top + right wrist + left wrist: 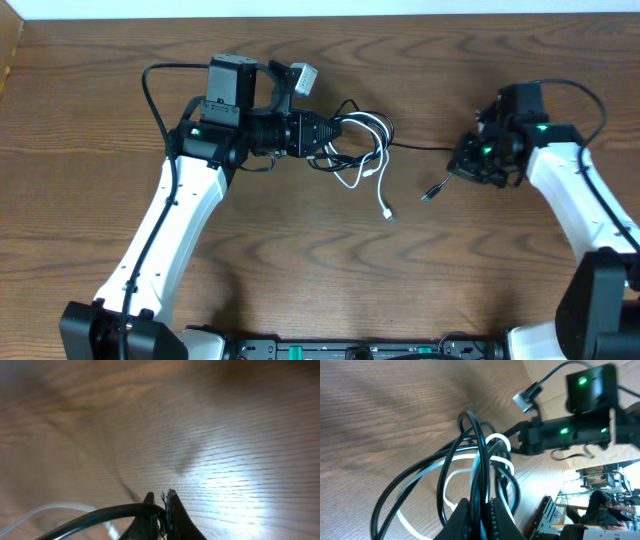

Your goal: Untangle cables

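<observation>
A black cable point(345, 135) and a white cable point(372, 165) hang looped together above the table's middle. My left gripper point(328, 130) is shut on the black cable at the bundle's left side; in the left wrist view the black cord point(481, 455) runs between its fingers point(481, 512), with white loops point(451, 467) around it. One black strand point(415, 146) stretches right to my right gripper point(466, 160), which is shut on it; the right wrist view shows the black cord point(100, 515) pinched in the jaws point(161, 502). A black plug end point(432, 190) hangs below the right gripper. The white plug point(388, 212) hangs above the table.
The wooden table point(300, 260) fills the overhead view. The right arm point(570, 430) shows across from the bundle in the left wrist view. A table edge runs along the back point(320, 12).
</observation>
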Controlling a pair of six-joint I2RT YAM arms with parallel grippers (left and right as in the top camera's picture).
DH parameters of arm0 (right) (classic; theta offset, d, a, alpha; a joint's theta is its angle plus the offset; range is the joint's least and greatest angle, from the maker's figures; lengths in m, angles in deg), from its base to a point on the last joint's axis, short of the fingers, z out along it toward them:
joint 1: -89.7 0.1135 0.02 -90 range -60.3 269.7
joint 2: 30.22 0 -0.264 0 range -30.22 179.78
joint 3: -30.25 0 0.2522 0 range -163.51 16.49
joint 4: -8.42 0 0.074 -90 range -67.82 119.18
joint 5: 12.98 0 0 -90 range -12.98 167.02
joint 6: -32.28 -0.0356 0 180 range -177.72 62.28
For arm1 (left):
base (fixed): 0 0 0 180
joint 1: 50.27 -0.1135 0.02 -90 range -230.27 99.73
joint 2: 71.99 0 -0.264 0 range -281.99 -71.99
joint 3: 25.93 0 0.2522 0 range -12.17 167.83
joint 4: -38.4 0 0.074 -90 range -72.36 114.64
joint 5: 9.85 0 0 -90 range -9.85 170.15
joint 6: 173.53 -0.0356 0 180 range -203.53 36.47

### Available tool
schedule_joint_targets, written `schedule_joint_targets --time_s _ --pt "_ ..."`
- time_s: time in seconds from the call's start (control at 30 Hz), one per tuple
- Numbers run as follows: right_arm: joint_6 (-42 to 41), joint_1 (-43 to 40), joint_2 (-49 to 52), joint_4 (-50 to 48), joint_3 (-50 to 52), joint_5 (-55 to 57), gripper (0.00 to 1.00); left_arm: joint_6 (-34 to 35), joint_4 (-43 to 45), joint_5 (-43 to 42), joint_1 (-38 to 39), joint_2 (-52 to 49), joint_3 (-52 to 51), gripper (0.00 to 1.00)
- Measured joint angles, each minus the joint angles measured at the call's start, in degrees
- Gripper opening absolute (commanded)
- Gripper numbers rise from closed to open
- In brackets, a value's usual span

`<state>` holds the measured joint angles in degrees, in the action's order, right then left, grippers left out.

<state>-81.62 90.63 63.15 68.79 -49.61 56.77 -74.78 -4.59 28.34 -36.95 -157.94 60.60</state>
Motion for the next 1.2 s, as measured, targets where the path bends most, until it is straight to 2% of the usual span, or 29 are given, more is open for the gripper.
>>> schedule_joint_targets --time_s 0.13,0.37,0.43,0.53,0.6,0.73,0.9,1.03,1.2 --pt "2.1 -3.02 -1.2 4.85 -3.56 -0.72 0.01 -1.66 -1.03 -0.61 -0.07 0.0 0.0 0.07" --pt "4.02 -9.46 -1.29 6.71 -4.57 -3.41 0.05 -5.51 -4.31 -0.37 1.03 0.0 0.0 0.07" --pt "5.29 -10.82 -1.29 6.32 -4.57 -3.02 0.19 -6.05 -4.61 0.11 1.18 0.0 0.0 0.07" --pt "8.46 -13.46 -1.22 6.25 -4.57 -3.3 0.53 -6.38 -4.83 1.25 0.59 0.02 0.0 0.07" --pt "11.96 -13.94 -1.22 6.27 -4.57 -6.32 0.6 -6.71 -4.79 1.84 0.74 0.02 0.0 0.07" --pt "19.06 -13.49 -1.22 5.88 -4.57 -17.38 0.61 -6.88 -4.79 2.43 1.73 0.02 0.0 0.07" --pt "23.26 -10.75 -1.22 1.55 -4.57 -29.0 0.6 -4.0 -3.3 2.45 2.69 0.02 0.0 0.07" --pt "22.86 -4.39 -1.22 -5.66 -4.57 -32.87 0.6 1.11 -0.63 2.45 2.71 0.02 0.0 0.08" --pt "17.05 5.86 -1.22 -15.34 -4.59 -29.77 0.57 9.94 1.77 2.45 2.71 0.02 0.0 0.08"
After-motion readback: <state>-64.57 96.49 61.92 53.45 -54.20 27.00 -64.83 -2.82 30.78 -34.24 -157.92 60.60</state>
